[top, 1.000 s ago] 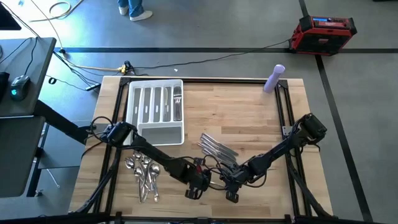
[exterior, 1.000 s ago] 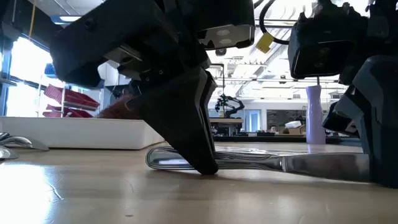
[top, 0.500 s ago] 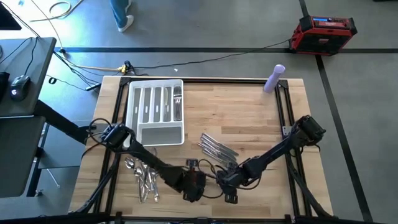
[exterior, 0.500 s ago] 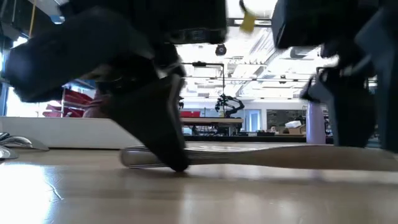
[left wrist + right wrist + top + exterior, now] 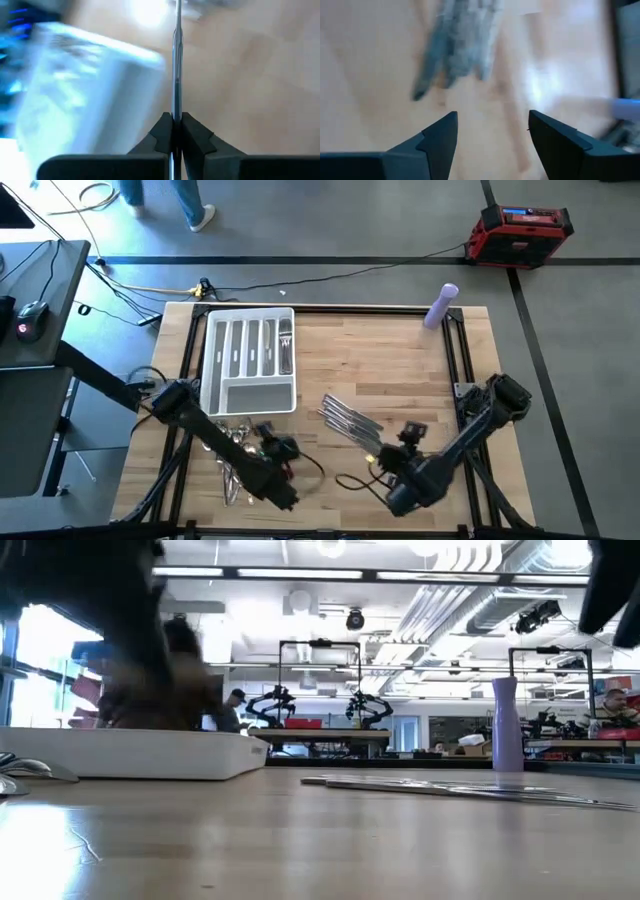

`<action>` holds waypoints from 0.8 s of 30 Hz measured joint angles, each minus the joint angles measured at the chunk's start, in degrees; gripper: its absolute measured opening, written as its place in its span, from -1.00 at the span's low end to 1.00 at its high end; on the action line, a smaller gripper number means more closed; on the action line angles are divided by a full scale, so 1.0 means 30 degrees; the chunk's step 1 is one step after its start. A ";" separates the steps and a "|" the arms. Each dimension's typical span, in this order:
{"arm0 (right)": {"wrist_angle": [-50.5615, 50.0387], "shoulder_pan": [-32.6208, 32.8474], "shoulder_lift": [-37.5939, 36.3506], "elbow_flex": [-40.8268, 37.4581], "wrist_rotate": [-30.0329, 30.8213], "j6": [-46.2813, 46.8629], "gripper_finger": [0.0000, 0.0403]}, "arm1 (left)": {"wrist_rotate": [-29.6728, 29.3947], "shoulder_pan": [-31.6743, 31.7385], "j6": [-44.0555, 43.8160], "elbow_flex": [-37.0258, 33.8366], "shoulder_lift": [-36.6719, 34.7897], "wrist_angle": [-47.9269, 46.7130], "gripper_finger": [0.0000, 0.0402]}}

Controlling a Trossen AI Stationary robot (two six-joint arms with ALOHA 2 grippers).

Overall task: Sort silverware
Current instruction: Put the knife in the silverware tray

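Above the counter (image 5: 400, 370): a knife (image 5: 177, 60) is pinched in the left gripper (image 5: 173, 131), tray (image 5: 250, 350) delivery pending; right gripper (image 5: 490, 132) is spread, empty.

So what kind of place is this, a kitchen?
Probably not a kitchen. It looks like a robot lab or workshop: more robot arms stand on benches in the background, pipes and strip lights run along the bare ceiling, and cables trail over the floor beside the wooden table.
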 joint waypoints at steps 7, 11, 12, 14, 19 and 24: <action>-0.0584 0.1843 -0.0020 -0.0211 0.4761 0.4720 0.04 | -0.2680 0.2380 -0.5860 -0.2538 -0.6510 -0.1697 -1.00; 0.0141 0.2330 -0.0020 -0.0211 0.8793 0.6642 0.04 | -0.2377 0.5950 -0.7168 -0.5603 -0.9537 -0.1383 -1.00; 0.0494 0.2443 0.0026 -0.0211 0.9426 0.6727 0.04 | -0.2204 0.6870 -0.7066 -0.6362 -1.0255 -0.0536 -1.00; 0.1230 0.2517 0.0104 -0.0211 1.0012 0.6392 0.04 | -0.1873 0.8596 -0.5605 -0.8061 -1.1253 0.1939 -1.00; 0.2138 0.2478 0.0119 -0.0211 0.9817 0.5397 0.04 | 0.0313 1.2073 -0.1834 -1.1807 -1.1661 0.9445 -1.00; 0.2438 0.2479 0.0187 -0.0211 0.9721 0.5362 0.04 | 0.1626 1.4359 -0.1549 -1.4127 -1.1173 1.3845 -1.00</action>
